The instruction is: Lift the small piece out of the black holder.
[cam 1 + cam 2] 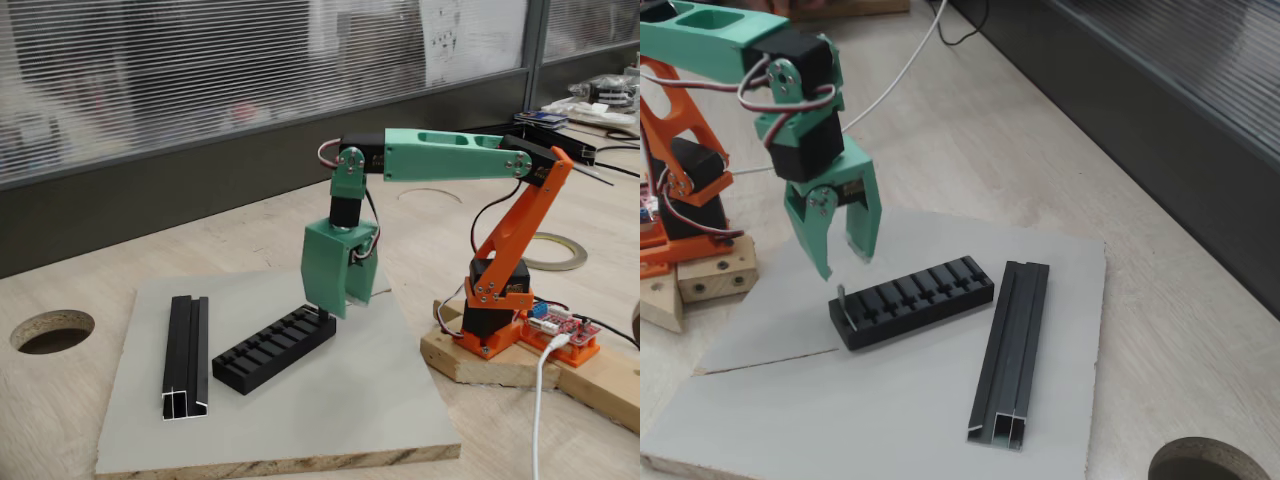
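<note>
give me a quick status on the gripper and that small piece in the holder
Gripper open, poised just above holder end. Small piece upright in end slot of black holder, not gripped. Channel rail lies apart, nothing blocking.

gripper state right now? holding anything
gripper: open, holding nothing, fingers apart just above the small piece at the end of the black holder.

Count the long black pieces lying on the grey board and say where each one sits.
2. The slotted black rectangular holder block lies mid-board, below the open green two-finger gripper. The narrower black channel rail with silvery cut ends lies beside it, apart from it, toward the board's edge. None seems hidden.
</note>
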Robot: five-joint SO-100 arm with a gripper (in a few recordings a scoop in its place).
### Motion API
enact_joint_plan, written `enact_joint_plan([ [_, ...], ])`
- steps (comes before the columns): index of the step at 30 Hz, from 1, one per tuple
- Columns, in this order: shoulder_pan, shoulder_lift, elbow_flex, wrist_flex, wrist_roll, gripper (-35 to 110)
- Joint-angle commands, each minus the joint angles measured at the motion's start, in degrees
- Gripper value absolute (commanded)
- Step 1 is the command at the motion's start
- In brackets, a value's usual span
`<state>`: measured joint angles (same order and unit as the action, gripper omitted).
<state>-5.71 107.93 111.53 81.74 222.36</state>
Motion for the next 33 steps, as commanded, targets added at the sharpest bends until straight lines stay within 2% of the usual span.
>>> enact_joint_plan([
  [1, 3.5, 0.9, 2.6, -0.3, 0.9, 33],
  [26, 4.0, 0.5, 2.3, -0.7, 0.4, 33],
  [33, 4.0, 0.2, 3.0, -6.9, 0.4, 33],
])
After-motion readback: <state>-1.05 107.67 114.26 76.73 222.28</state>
